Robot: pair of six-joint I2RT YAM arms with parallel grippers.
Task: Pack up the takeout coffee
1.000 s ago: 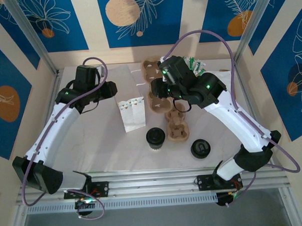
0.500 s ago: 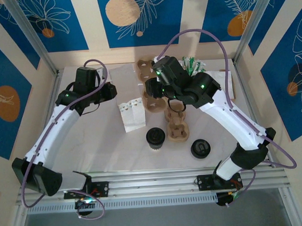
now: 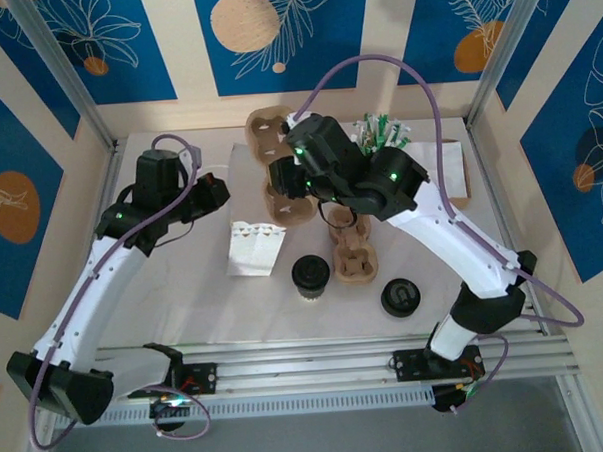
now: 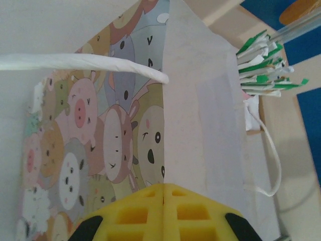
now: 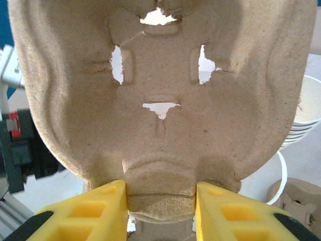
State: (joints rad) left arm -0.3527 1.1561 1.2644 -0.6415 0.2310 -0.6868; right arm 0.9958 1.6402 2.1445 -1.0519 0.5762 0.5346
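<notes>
Now your right gripper [image 5: 160, 193] is clamped on the edge of the cardboard carrier [image 5: 160, 80], raised over the table [image 3: 205, 310]; bring it over the paper bag and lower it in. Your left gripper [image 4: 164, 190] pinches the paper bag [image 4: 100, 150]

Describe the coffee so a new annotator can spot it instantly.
On the table, look near the front edge, between the white bag and the brown carrier lying flat. The coffee stands there: a pale cup capped with a black lid, unlike the loose lid lying flat to its right.
</notes>
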